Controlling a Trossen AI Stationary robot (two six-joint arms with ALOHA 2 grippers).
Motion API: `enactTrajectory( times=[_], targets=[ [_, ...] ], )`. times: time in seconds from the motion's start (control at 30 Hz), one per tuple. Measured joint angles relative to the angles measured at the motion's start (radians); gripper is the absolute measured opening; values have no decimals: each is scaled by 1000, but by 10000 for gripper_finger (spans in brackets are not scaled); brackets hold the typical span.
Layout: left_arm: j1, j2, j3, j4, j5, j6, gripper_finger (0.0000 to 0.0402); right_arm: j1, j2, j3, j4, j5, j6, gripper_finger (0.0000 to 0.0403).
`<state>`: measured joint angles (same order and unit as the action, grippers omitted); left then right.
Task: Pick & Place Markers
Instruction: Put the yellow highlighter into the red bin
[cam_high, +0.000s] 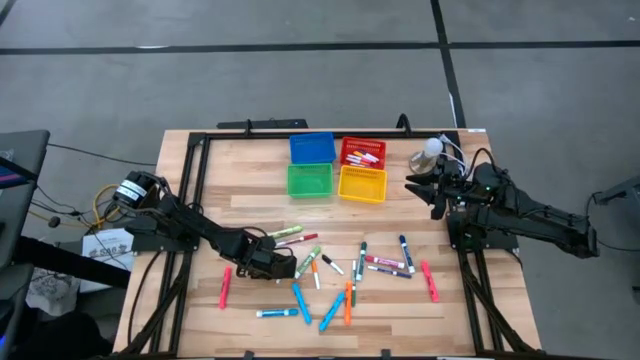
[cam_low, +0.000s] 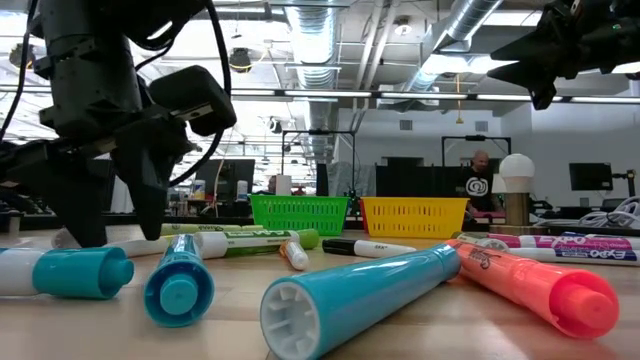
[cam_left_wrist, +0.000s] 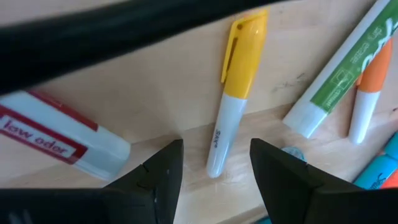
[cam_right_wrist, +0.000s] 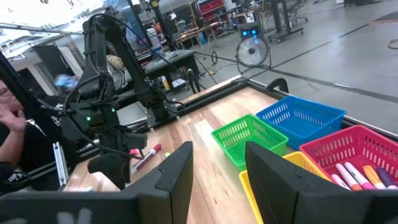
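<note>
Near the front-left part of the bench (cam_high: 190, 310), the left gripper (cam_high: 285, 267) sits low over the scattered markers (cam_high: 345, 270), jaws apart. In its wrist view a yellow-capped marker (cam_left_wrist: 233, 93) lies just ahead of the gap between the fingers (cam_left_wrist: 158, 177), not yet between them; nothing held. A red-labelled marker (cam_left_wrist: 56, 137) lies close on one side, a green-labelled marker (cam_left_wrist: 342, 74) and an orange-capped marker (cam_left_wrist: 370, 84) on the other.

Most markers lie spread across the front half of the bench; a few already lie in the red bin (cam_high: 362, 152). Green bin (cam_high: 309, 180), blue bin (cam_high: 311, 148) and yellow bin (cam_high: 362, 184) stand at the back centre.

Right gripper (cam_high: 425, 185) waits raised near the back-right, beside the yellow bin, jaws apart, empty.

Risks, judged:
- Marker lies nearly along the jaw gap; closing on its end could squirt it out or roll it.
- Descent slightly off could pin the red-labelled neighbour instead.
- Fingertips may scrape the wood if lowered further.
</note>
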<state>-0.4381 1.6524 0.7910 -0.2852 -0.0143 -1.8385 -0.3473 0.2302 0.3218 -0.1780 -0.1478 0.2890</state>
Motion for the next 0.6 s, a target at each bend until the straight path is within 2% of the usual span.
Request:
enactTrajectory(
  times=[0.6],
  targets=[
    [0,0,-1,-4,-16,0,184,0,0,0,0,-2,1,139]
  ],
)
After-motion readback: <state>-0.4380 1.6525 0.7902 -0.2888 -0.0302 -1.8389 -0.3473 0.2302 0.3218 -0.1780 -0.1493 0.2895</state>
